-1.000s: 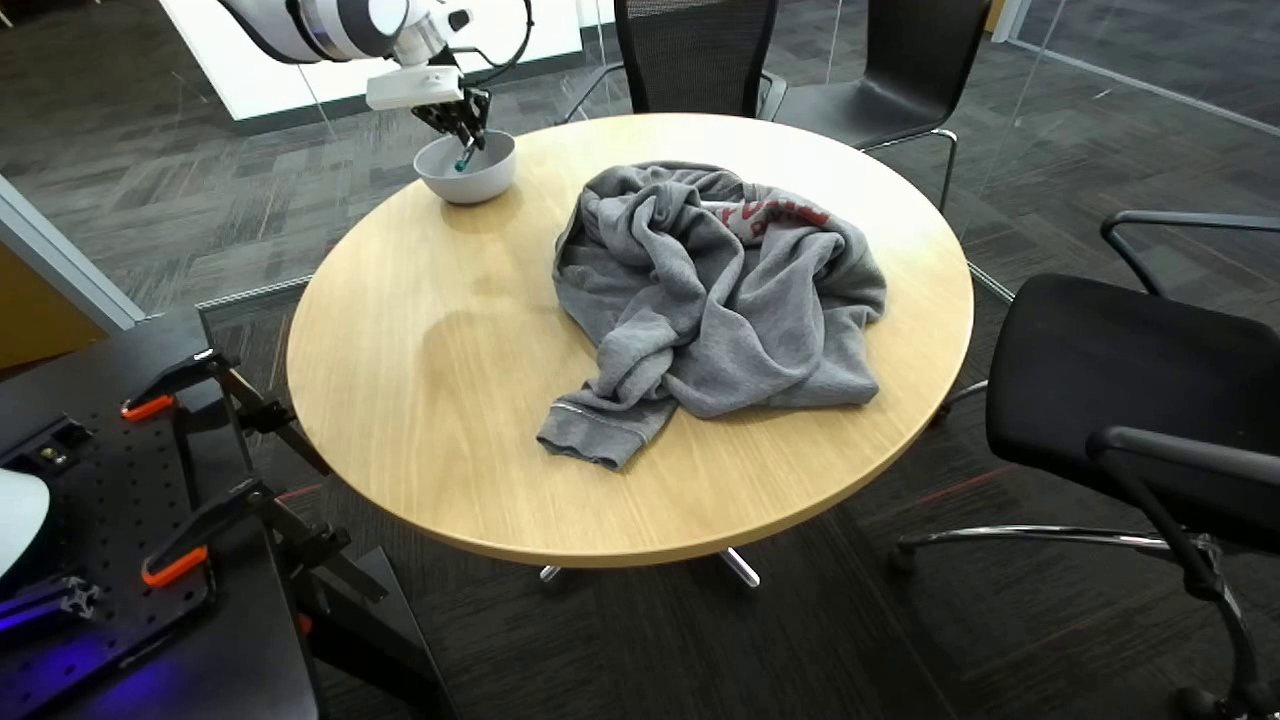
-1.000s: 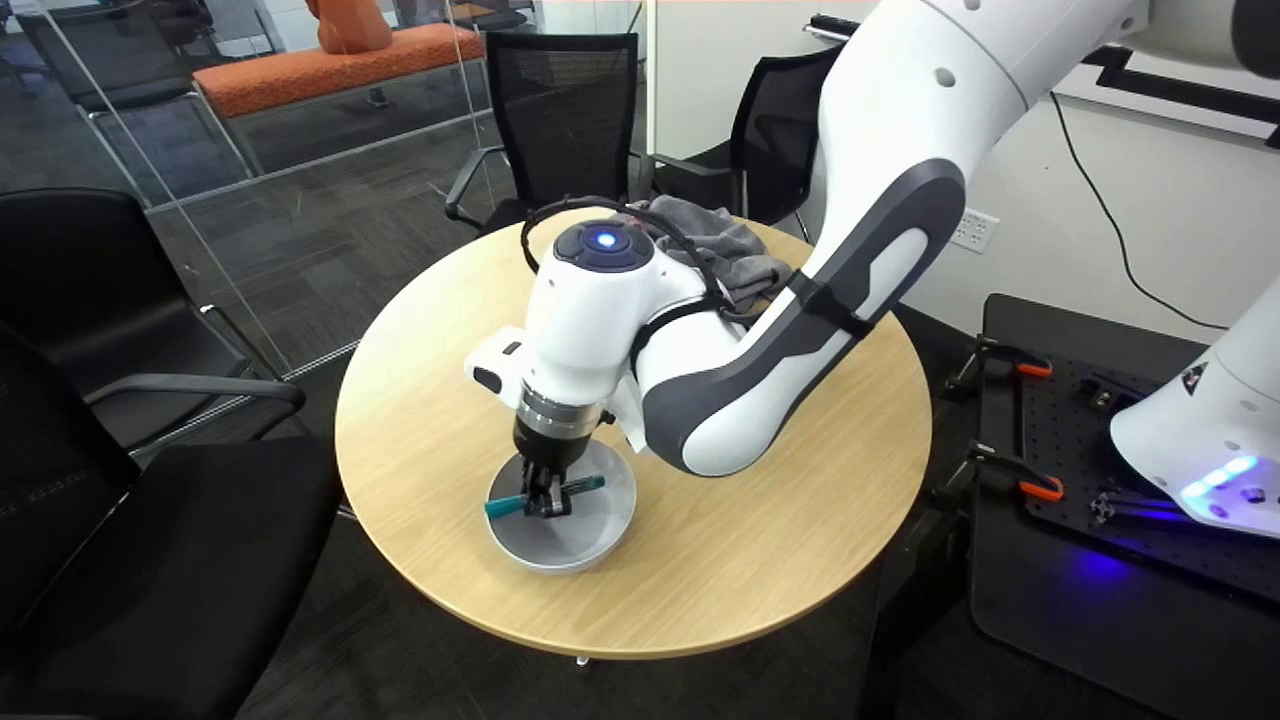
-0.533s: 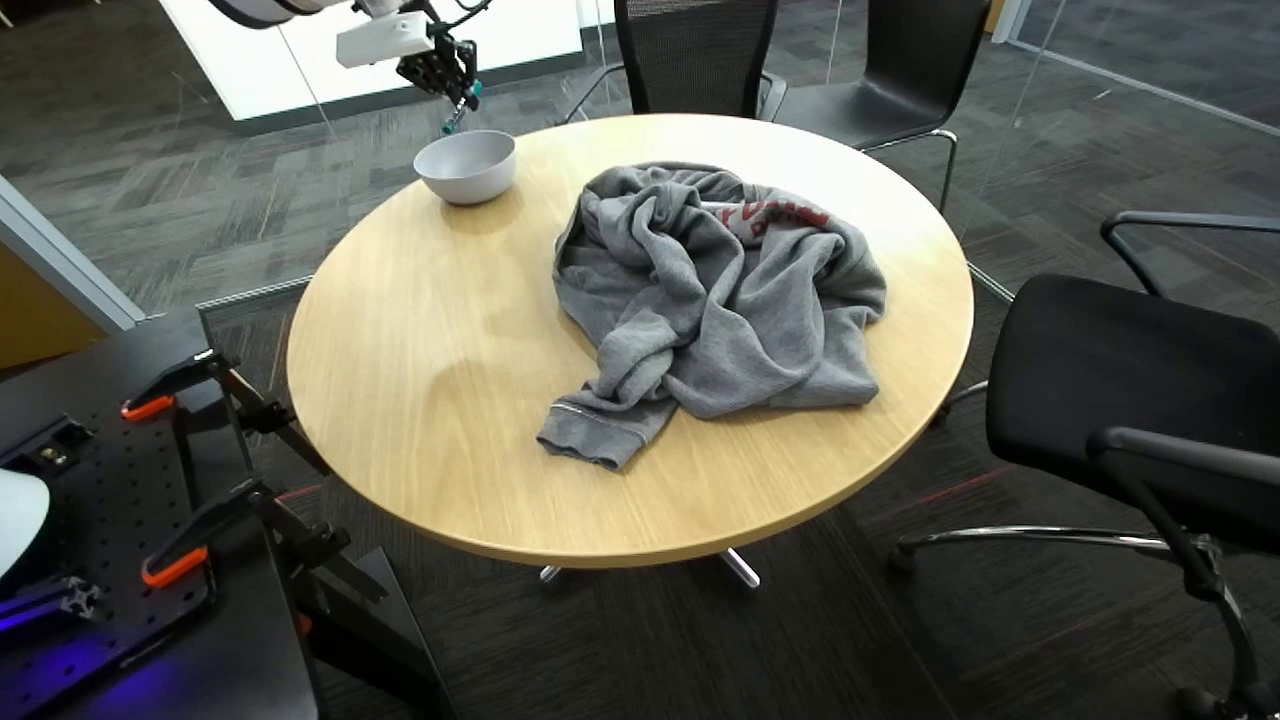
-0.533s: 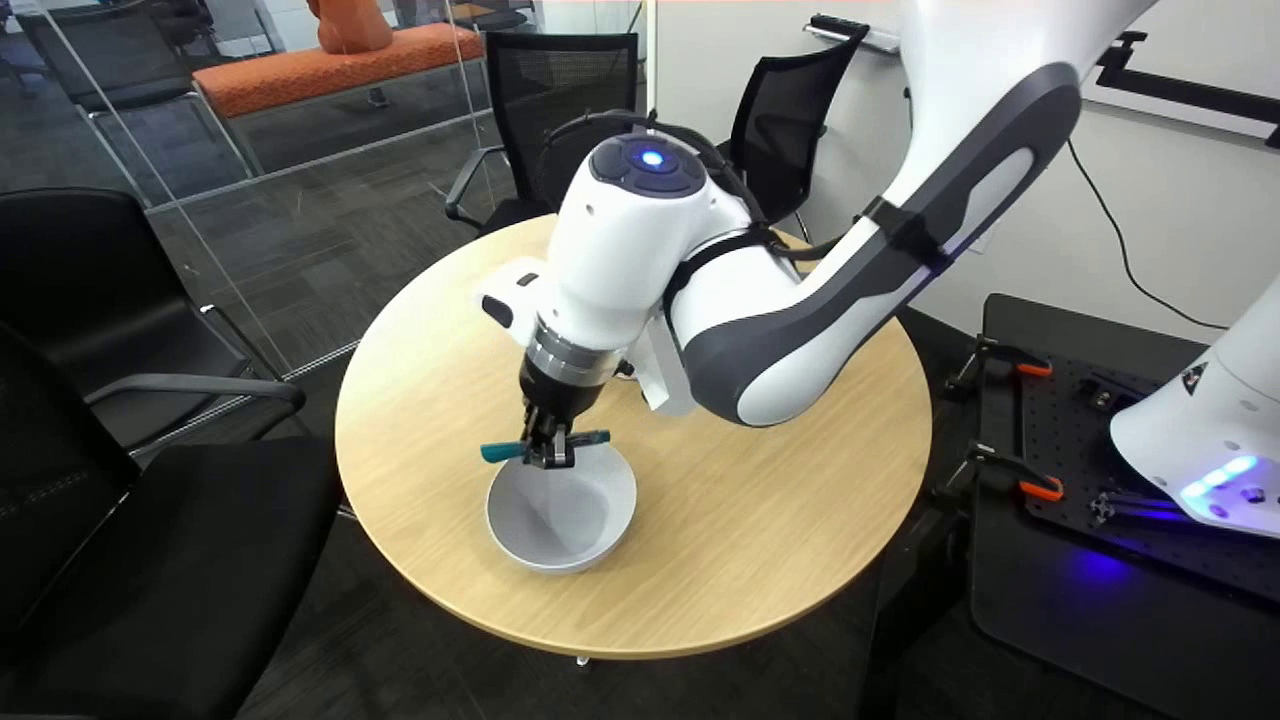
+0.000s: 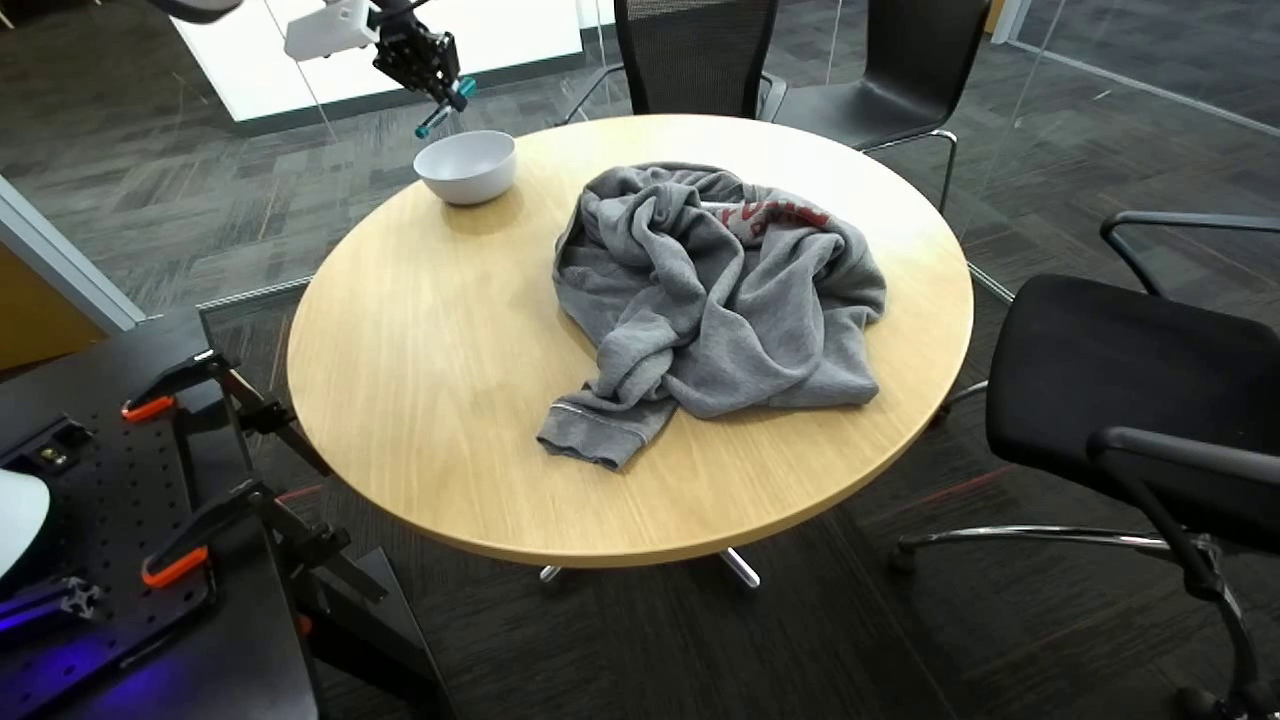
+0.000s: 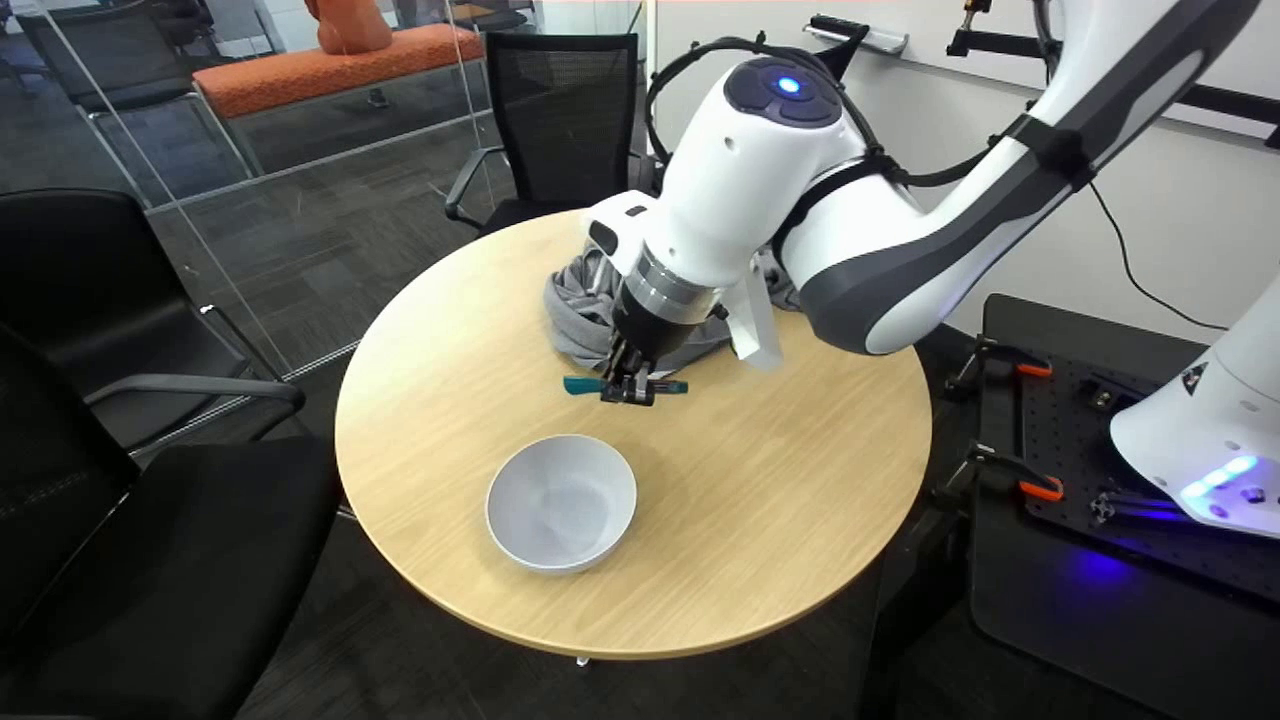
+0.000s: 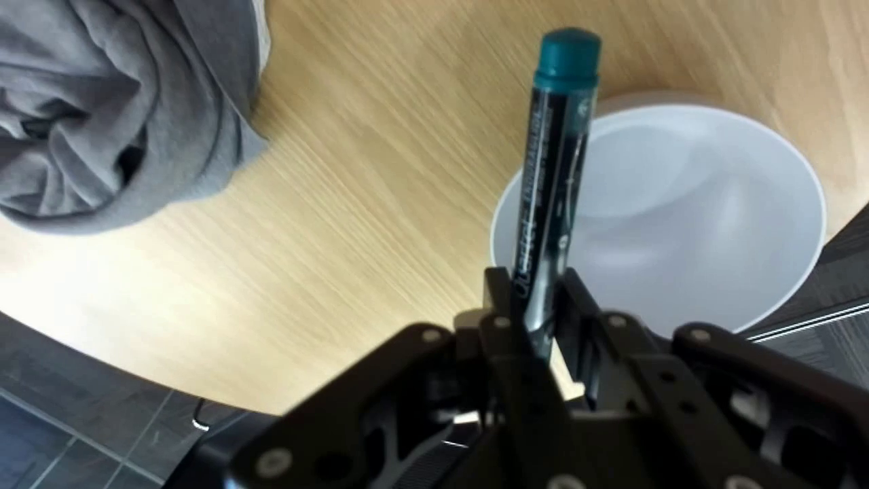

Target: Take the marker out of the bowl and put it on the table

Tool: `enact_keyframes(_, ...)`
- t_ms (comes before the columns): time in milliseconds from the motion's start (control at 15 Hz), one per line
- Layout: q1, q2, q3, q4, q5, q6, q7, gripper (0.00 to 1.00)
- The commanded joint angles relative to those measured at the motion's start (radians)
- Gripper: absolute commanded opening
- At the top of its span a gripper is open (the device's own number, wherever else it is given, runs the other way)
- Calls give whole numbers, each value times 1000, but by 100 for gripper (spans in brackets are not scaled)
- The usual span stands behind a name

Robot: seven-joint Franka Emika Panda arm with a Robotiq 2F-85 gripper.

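The marker [image 7: 557,156], dark with teal ends, is clamped between the fingers of my gripper [image 7: 534,288] in the wrist view. The marker also shows in both exterior views [image 5: 434,121] [image 6: 583,385], held in the air across the gripper [image 6: 630,388]. It is clear of the pale grey-white bowl [image 6: 560,505] and above the tan wood table [image 6: 770,500]. The bowl [image 5: 466,172] stands upright near the table's edge, with nothing in it. In the wrist view the bowl [image 7: 686,231] lies to the right of and below the marker.
A heap of grey cloth [image 5: 720,300] covers much of the table; the arm partly hides the cloth [image 6: 580,310] in an exterior view. Black chairs [image 5: 1130,370] stand round the table. A black stand with clamps [image 6: 1100,480] bears the robot base.
My gripper has risen out of the bowl with the marker in it. It has then moved away from the bowl, toward the cloth side of the table. The bowl has not moved.
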Motion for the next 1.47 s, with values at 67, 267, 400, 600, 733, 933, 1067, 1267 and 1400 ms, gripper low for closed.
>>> enact_keyframes(67, -13, -85, -20, -170, 8, 60, 40, 5)
enact_keyframes(267, -39, -60, -15, -211, 27, 106, 30, 5)
enact_keyframes(400, -54, -35, -17, -226, 28, 143, 26, 5)
enact_keyframes(600, -92, 7, -1, -237, 36, 202, 14, 5)
enact_keyframes(733, -124, 44, 19, -233, 42, 237, 7, 5)
enact_keyframes(933, -165, 93, 43, -220, 37, 274, 8, 5)
enact_keyframes(1067, -192, 120, 61, -212, 33, 288, 8, 5)
enact_keyframes(1267, -220, 148, 81, -198, 28, 297, 8, 5)
enact_keyframes(1400, -233, 163, 92, -186, 27, 290, 7, 5)
